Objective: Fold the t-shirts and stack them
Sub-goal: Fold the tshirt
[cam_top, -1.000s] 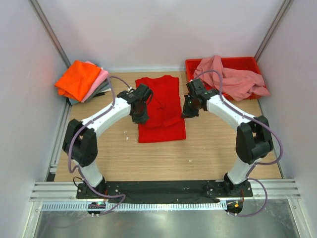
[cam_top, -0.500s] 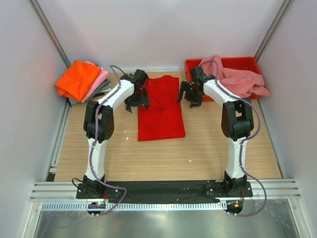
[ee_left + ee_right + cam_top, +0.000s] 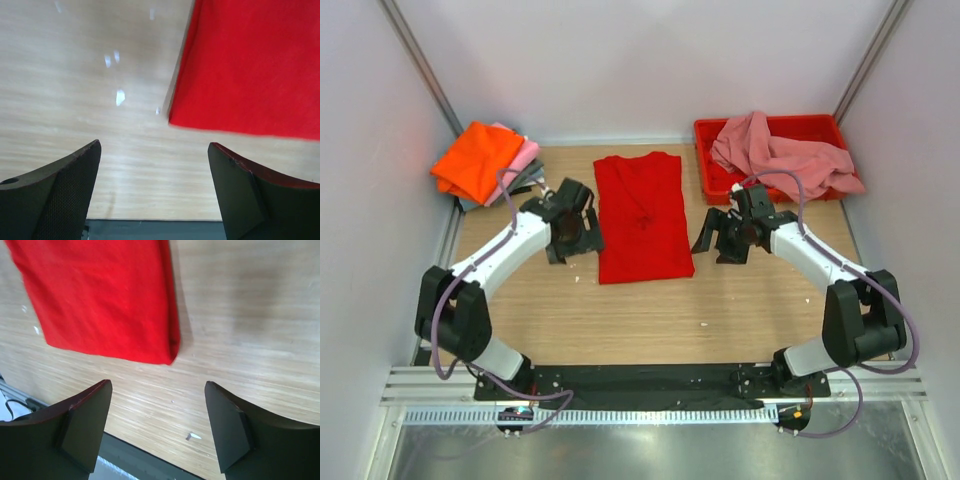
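While your left gripper and right gripper hang with jaws spread, holding nothing, above the table, the red t-shirt lies flat between them (folded into a long strip), one near corner beside each gripper.

Bright red t-shirt, pale wood-grain table — dusty pink t-shirt (red tray) — orange t-shirt

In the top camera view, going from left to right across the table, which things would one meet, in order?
First the orange t-shirt → left tool → red t-shirt → right tool. The red tray overlaps the right tool sideways.
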